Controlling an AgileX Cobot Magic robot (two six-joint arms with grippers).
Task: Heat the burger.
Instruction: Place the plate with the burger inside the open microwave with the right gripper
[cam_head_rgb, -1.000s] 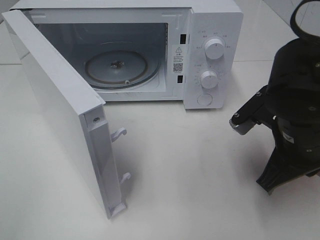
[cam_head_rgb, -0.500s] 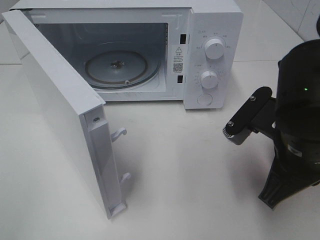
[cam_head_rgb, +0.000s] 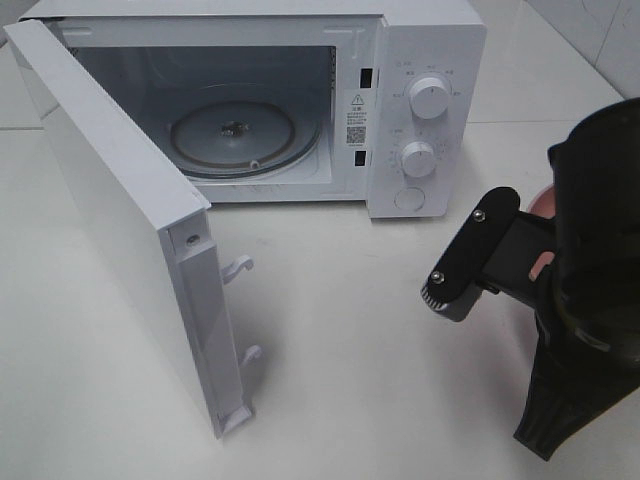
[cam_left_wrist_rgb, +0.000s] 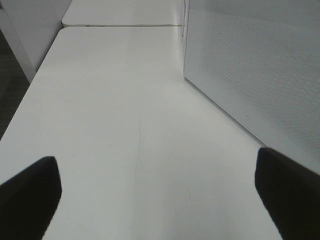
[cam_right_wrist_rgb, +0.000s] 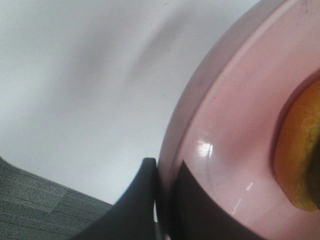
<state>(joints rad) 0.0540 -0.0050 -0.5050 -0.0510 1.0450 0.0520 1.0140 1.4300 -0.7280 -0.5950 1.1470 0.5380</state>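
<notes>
R gripper (cam_right_wrist_rgb: 162, 172) was clamped narrow on the rim of the pink plate (cam_right_wrist_rgb: 235, 150), one finger over the rim and one under, per the R wrist cam. The burger (cam_right_wrist_rgb: 295, 155) sat on that plate, inward from the gripped edge; only a slice of its golden-brown bun showed, the rest out of frame. In the high cam the R arm (cam_head_rgb: 595, 290) covered nearly all of the plate, w/ just slivers of pink showing beside it at the right side of the table (cam_head_rgb: 350, 350), in front of and to the right of the microwave (cam_head_rgb: 430, 30). Burger itself wasn't visible there. Couldn't tell whether the plate rested on the table or was lifted. Microwave door (cam_head_rgb: 110, 200) stood swung wide open to the left, latch hooks facing out, cavity exposed w/ the glass turntable (cam_head_rgb: 235, 135) bare inside. Two knobs on the control panel, upper (cam_head_rgb: 429, 98) and lower (cam_head_rgb: 417, 158), plus a round button (cam_head_rgb: 408, 198) below them. L gripper (cam_left_wrist_rgb: 157, 195) had its fingers spread wide, nothing btwn them, over bare white tabletop just beside the outer face of the open door.
</notes>
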